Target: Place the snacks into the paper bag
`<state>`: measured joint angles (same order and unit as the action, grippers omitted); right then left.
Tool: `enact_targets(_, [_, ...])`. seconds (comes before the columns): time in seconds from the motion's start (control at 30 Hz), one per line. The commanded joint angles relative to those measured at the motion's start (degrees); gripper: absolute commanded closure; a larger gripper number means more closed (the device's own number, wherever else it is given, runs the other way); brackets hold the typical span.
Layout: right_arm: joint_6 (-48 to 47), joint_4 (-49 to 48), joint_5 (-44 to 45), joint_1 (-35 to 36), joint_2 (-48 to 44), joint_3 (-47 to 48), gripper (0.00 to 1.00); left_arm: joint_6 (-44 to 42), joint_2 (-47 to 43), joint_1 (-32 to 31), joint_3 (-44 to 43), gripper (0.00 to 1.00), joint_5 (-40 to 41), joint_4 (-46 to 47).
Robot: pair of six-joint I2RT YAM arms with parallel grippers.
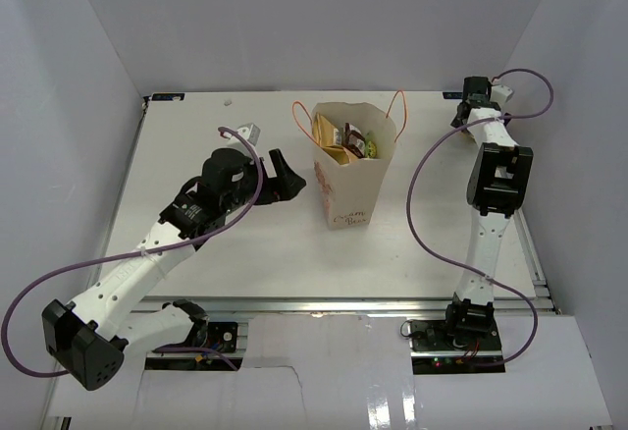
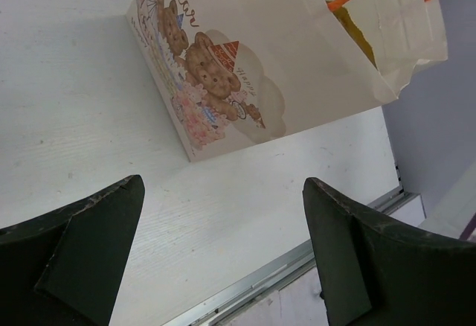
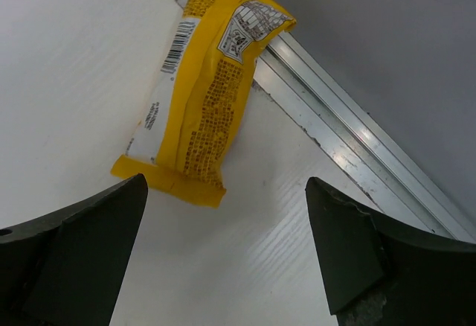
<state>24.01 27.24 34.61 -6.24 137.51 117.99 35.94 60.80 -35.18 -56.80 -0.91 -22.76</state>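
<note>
The cream paper bag [image 1: 351,177] stands upright mid-table with orange cord handles; several snack packets [image 1: 343,141] show in its open top. In the left wrist view the bag [image 2: 245,65] shows a teddy-bear print on its side. My left gripper [image 1: 282,176] is open and empty just left of the bag, and the bare table lies between its fingers [image 2: 223,222]. My right gripper [image 1: 469,96] is at the far right corner, open and empty [image 3: 227,222]. A small yellow packet [image 3: 201,95] lies flat on the table just ahead of it, against the edge rail; the top view hides it.
An aluminium rail [image 3: 357,132] runs along the table's edge beside the yellow packet, with the grey wall behind it. The table's front rail [image 2: 282,266] shows in the left wrist view. White walls enclose the table on three sides.
</note>
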Motion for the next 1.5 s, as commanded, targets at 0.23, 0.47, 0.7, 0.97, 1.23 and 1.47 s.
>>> enact_targets(0.23, [2.18, -8.08, -7.10, -2.90, 5.57, 2.77, 0.20, 8.09, -1.47, 0.20, -1.65, 0.02, -0.85, 2.90])
enact_targets(0.47, [2.98, -8.61, -14.30, -3.34, 6.80, 0.14, 0.47, 11.16, -4.10, 0.11, -0.78, 0.02, -1.20, 2.81])
enact_targets(0.7, [0.34, -12.47, -19.31, -3.60, 3.73, -7.94, 0.78, 13.80, -10.25, 0.11, 3.27, 0.02, -0.59, 2.72])
enact_targets(0.97, [-14.30, -25.39, -36.16, -2.90, -15.12, -32.19, 0.92, 14.42, -13.07, 0.11, 5.91, 0.02, -1.81, 2.98])
enact_targets(1.23, [-37.97, -30.94, -61.31, -2.99, -41.33, -54.00, 0.92, 11.78, -11.40, 0.11, 7.66, 0.02, -5.33, 7.82])
enact_targets(1.47, [-43.96, -21.56, -72.30, -2.99, -58.41, -48.15, 0.92, 8.18, -9.73, 0.11, 7.93, 0.02, -7.62, 11.33])
